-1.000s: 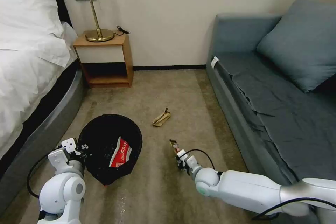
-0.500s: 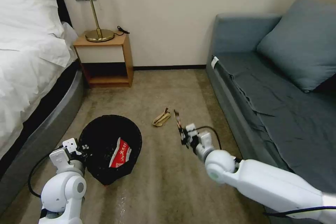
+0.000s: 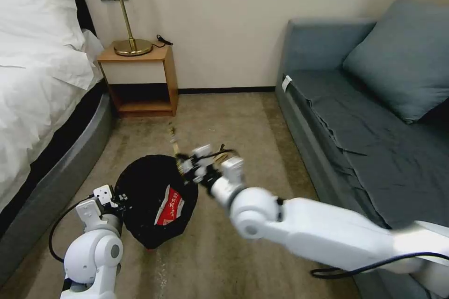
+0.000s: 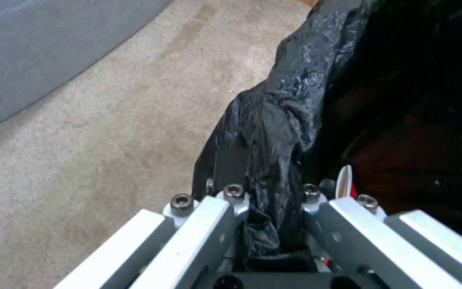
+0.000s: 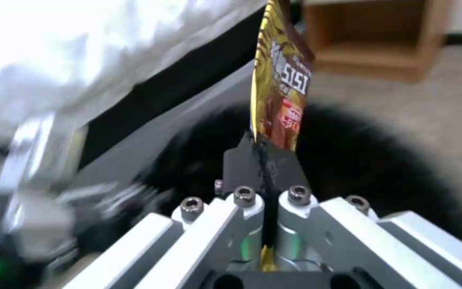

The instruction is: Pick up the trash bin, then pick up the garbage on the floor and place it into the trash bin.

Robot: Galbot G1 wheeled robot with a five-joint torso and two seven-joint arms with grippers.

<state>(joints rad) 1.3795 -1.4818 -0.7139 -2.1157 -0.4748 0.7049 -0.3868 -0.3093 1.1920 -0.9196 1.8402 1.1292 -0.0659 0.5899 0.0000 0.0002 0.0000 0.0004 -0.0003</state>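
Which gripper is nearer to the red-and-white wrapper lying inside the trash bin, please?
Left. The left gripper clamps the rim of the trash bin beside the red-and-white wrapper; the right gripper holds the yellow-brown snack wrapper above the bin's far edge.

I see the trash bin (image 3: 140, 196) lined in glossy, crinkled black plastic; the yellow-brown snack wrapper (image 5: 280, 84) looks like shiny printed foil; my right gripper (image 5: 266, 160) shows matt black pads on brushed metal links; the carpet (image 3: 243, 117) reads as matt, short-piled cloth; the nightstand (image 3: 138, 79) is smooth wood.
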